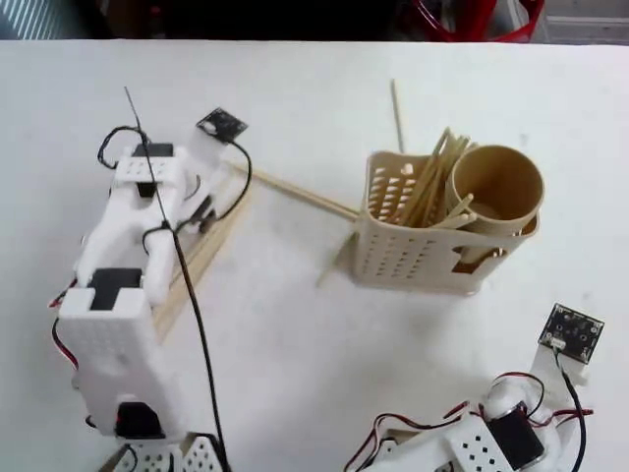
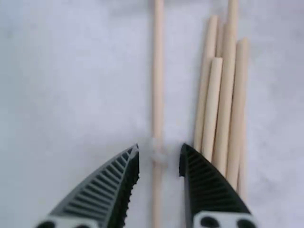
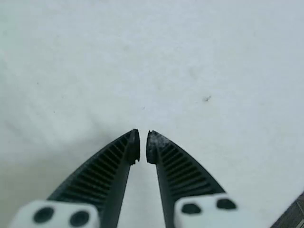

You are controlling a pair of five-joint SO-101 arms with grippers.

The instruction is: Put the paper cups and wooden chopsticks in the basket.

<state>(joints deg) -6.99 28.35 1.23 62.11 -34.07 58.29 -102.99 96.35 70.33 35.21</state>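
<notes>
Chopstick pickup: L gripper part-open, straddling one chopstick on bench.
Nothing clamped yet; spare chopsticks just beside one jaw. Nxt — close, lift, carry to basket. R gripper near-closed — empty.

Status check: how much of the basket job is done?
Done: one paper cup and several chopsticks sit in the basket. In hand: the left hand is open astride a single chopstick, not gripping. Left: the pile beside it and loose sticks near the basket. The right hand is shut, holding nothing.
</notes>
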